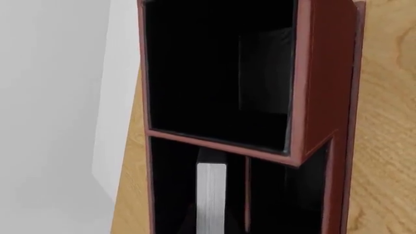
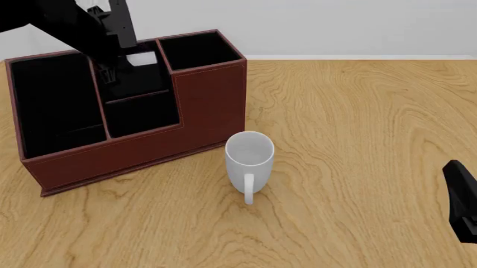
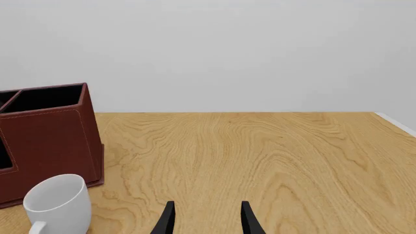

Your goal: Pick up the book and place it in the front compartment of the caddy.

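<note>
left arm over the reddish-brown leather-look caddy (image 2: pixel 149 139); thick black hardcover book (image 1: pixel 211 192) standing inside it.

the book's white page edges (image 2: pixel 141 58) show in the small black-lined back compartment (image 2: pixel 134 78), upright. left gripper (image 2: pixel 108 72) is above it; its finger spacing cannot be told. right gripper (image 3: pixel 206 219) hangs spread and empty above the wooden table (image 2: pixel 358 139), well apart from the white ceramic mug (image 2: pixel 249 159) just beside the caddy.
</note>
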Controlling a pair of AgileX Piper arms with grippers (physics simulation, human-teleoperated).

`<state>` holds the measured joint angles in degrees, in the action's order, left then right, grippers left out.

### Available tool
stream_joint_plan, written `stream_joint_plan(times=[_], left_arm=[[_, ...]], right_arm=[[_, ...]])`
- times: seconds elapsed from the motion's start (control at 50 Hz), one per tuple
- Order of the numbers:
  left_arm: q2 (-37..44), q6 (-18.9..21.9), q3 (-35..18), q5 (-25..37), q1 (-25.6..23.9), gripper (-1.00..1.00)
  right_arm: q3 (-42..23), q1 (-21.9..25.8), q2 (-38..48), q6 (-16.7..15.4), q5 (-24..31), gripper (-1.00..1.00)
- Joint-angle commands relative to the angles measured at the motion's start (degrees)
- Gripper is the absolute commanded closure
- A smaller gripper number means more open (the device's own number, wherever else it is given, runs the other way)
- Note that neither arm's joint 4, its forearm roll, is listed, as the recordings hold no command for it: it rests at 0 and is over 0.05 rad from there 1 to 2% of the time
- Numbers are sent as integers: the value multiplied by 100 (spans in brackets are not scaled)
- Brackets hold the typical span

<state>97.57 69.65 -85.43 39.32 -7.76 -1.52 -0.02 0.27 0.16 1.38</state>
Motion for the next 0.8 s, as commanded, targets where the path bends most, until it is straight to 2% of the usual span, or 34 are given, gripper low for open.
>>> stream_joint_plan(times=[0.02,0.3,0.66,0.8], left_arm=[[272,77,80,-261,306,100],[316,142,144,-421,434,100],[305,499,468,-842,810,100],[340,553,332,-945,909,100]], right_arm=[[0,-1,0,2,0,-100],[0,0,0,-1,0,-100],[0,0,0,-2,0,-100],[0,-1,0,0,-1,-100]])
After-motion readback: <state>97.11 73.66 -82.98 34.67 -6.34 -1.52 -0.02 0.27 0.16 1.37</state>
